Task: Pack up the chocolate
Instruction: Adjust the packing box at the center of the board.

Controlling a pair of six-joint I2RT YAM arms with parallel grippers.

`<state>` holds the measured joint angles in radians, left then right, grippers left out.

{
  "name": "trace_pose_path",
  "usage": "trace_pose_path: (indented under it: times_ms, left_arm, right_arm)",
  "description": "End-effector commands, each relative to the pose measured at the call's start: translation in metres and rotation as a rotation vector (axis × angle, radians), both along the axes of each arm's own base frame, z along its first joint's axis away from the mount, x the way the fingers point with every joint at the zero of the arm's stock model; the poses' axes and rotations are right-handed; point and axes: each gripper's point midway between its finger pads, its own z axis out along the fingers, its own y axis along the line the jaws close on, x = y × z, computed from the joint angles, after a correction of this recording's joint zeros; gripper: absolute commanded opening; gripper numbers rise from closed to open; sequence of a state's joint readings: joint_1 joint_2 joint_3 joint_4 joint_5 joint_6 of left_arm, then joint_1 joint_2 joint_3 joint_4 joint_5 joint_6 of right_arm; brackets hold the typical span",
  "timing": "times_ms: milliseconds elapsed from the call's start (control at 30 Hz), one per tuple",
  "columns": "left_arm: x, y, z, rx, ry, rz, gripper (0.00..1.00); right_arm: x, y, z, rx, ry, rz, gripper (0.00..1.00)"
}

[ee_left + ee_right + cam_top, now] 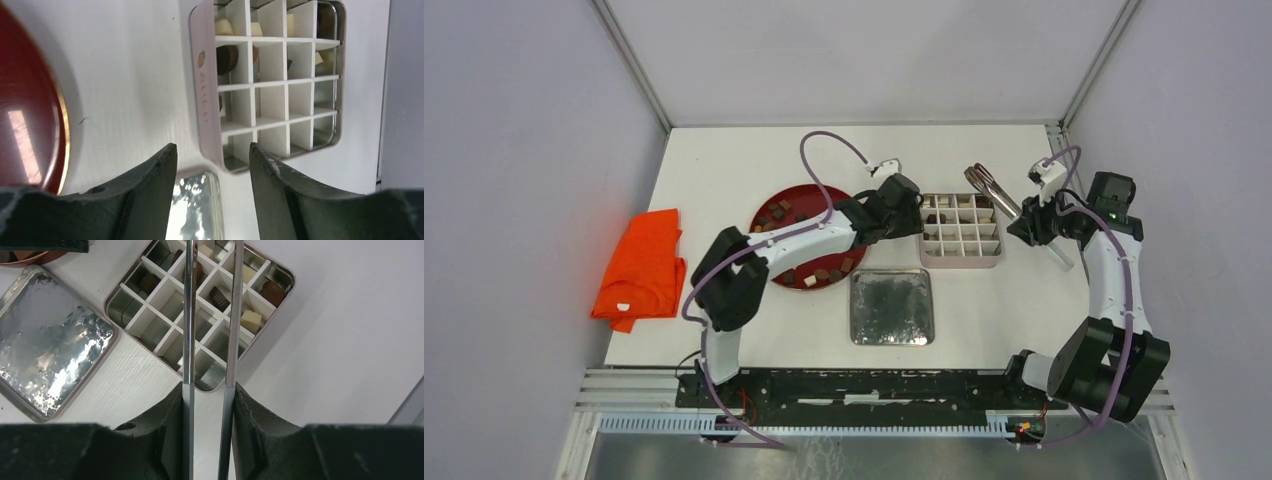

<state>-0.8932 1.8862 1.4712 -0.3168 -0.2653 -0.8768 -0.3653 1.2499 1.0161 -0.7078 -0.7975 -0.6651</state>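
**Left pincer spread beside the box, right pincer gripping tongs**

My left pincer (212,150) stands spread with nothing between its fingers. It hangs over bare desk (724,160) in the gap between the red plate (30,100) and the pinkish box (205,90), close to the box's far left corner.

My right pincer (207,387) is pinched on a pair of metal tongs (189,315). Both blades are pressed between the fingers and run out parallel in front of the wrist camera. From overhead the tongs slant up and left from the pincer, with their tips near the far right corner of the box. I cannot tell whether the tips carry anything.

The chocolate (218,297) is in two places. Some pieces sit in the grid compartments along the far side of the box, in dark brown, lighter brown and cream. More pieces lie on the red plate, a few near its far left rim and a few along its near edge by my left arm.

A dimpled silver lid (891,307) lies flat on the desk, just in front of the box and to its left, near the plate's near edge. An orange cloth (639,265) lies crumpled at the left edge of the desk, well apart from the plate.
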Motion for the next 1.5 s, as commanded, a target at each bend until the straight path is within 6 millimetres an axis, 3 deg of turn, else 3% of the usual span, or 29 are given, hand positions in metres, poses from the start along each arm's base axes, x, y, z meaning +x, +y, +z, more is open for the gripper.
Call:
trace_pose_path:
  times_ms: [0,133,300,500,933,1133,1267,1467]
  left_arm:
    - [0.027,-0.031,0.008,-0.014,-0.050,-0.002,0.60]
    - [0.040,-0.050,-0.011,0.015,-0.041,-0.028,0.56]
    - [0.053,-0.054,-0.028,0.083,-0.045,-0.022,0.50]
    - [0.067,-0.053,-0.036,0.152,-0.073,-0.003,0.40]
    - [0.073,-0.048,-0.054,0.243,-0.082,-0.023,0.39]
    - [0.077,-0.054,-0.062,0.249,-0.080,-0.033,0.17]
    - [0.083,-0.055,-0.056,0.252,-0.101,-0.012,0.02]
    - [0.098,-0.039,-0.017,0.257,-0.219,0.101,0.02]
  right_arm:
    - [0.012,-0.005,0.016,0.042,-0.073,0.017,0.00]
    - [0.008,-0.008,0.009,0.060,-0.054,0.027,0.00]
    - [0.004,-0.012,0.002,0.071,-0.042,0.028,0.00]
    - [0.002,-0.013,-0.001,0.082,-0.035,0.036,0.00]
    - [0.000,-0.012,-0.002,0.101,-0.030,0.044,0.00]
    - [-0.002,-0.010,-0.001,0.106,-0.029,0.049,0.00]
    - [-0.003,-0.010,-0.002,0.113,-0.023,0.050,0.00]
    - [-0.002,-0.010,0.008,0.125,-0.040,0.056,0.00]
